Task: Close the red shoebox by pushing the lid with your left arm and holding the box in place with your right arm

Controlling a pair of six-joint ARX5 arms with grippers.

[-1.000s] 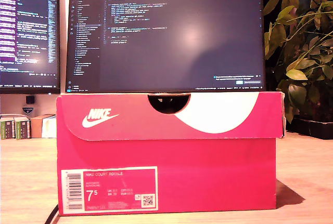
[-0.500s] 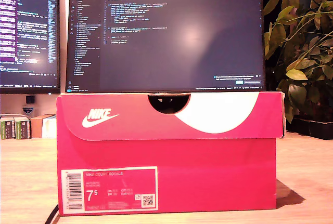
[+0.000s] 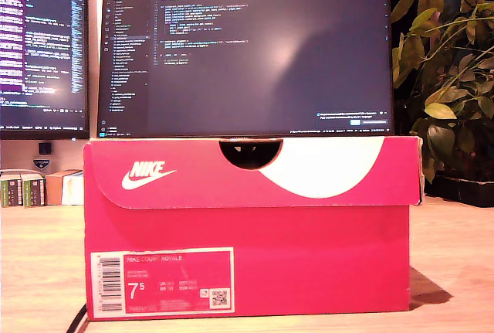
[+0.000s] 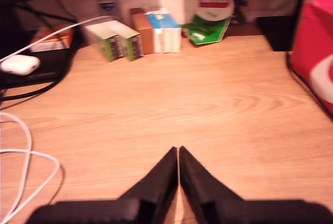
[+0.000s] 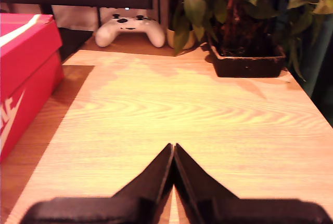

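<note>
My first gripper (image 4: pixel 178 151) and my second gripper (image 5: pixel 173 147) both pinched closed on nothing above the wooden desk (image 3: pixel 38 263), red Nike shoebox (image 3: pixel 247 271) centre of exterior view, lid (image 3: pixel 255 171) down, monitor (image 3: pixel 247 51) behind.

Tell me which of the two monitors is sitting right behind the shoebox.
The big monitor in the middle of the exterior view, directly above the shoebox. The other monitor is cut off at that view's left edge, off to the box's side.
</note>
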